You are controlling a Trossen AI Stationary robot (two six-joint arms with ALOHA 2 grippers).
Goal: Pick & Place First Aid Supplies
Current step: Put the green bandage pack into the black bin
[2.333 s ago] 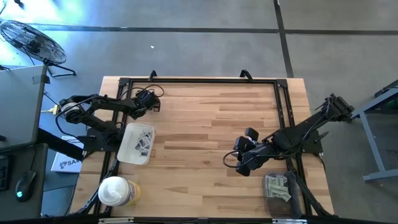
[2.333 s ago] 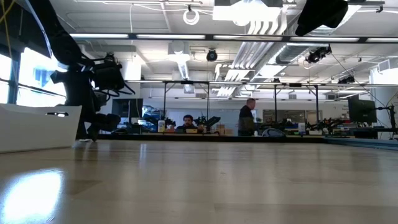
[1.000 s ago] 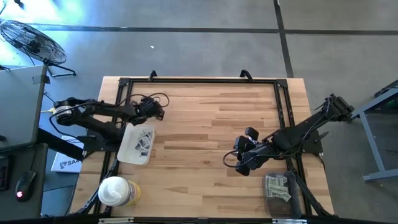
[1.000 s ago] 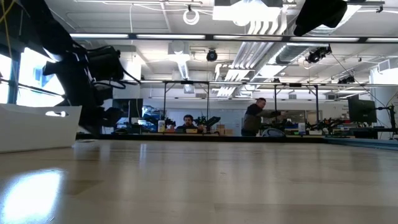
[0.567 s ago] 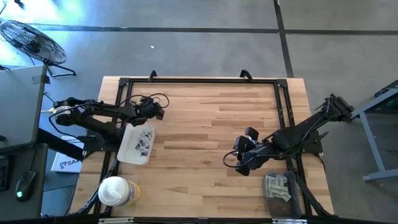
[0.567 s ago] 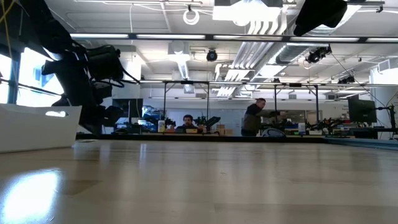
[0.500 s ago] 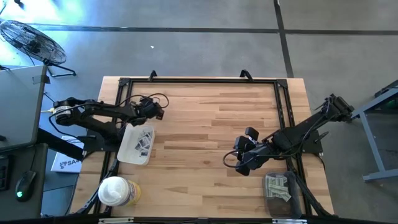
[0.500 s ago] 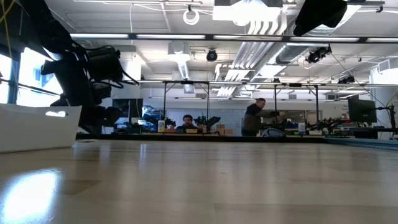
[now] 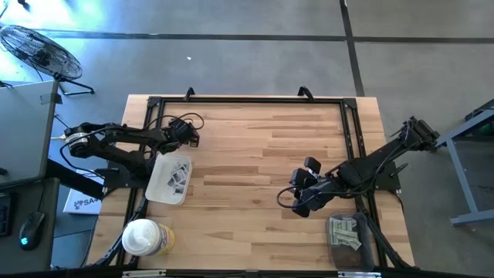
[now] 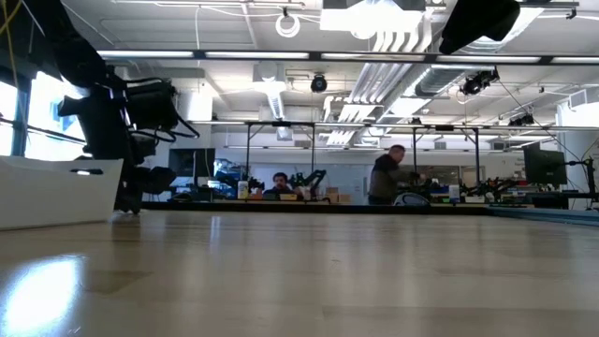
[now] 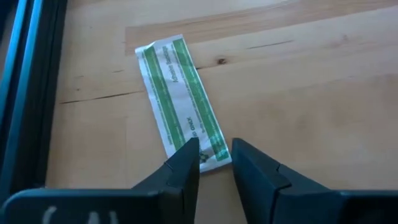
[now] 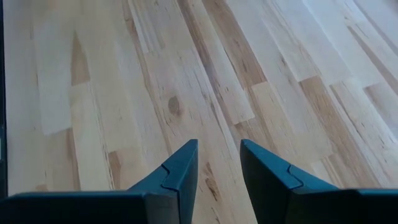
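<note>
Wooden bench (image 9: 255, 154), high view: tray (image 9: 157, 189) holds several packets (image 9: 178, 177); more supplies (image 9: 344, 232) sit in a bin at the right edge, so most work is left. Left gripper (image 9: 187, 133) is near the back-left corner; right gripper (image 9: 302, 202) waits mid-bench.

Left wrist: fingers (image 11: 185, 163) slightly apart, straddling the end of a green-striped strip (image 11: 181, 99) lying flat, holding nothing.

Right wrist: fingers (image 12: 180, 168) apart, empty.

I count one white rectangular plastic tray (image 9: 157, 188) holding several small square white packets (image 9: 178, 177); their exact number I cannot resolve. One narrow white strip packet with green stripes (image 11: 182, 101) lies on the wood. One round white-lidded tub (image 9: 140, 236). One clear bin of pale packets (image 9: 345, 232). Two dark arms.
</note>
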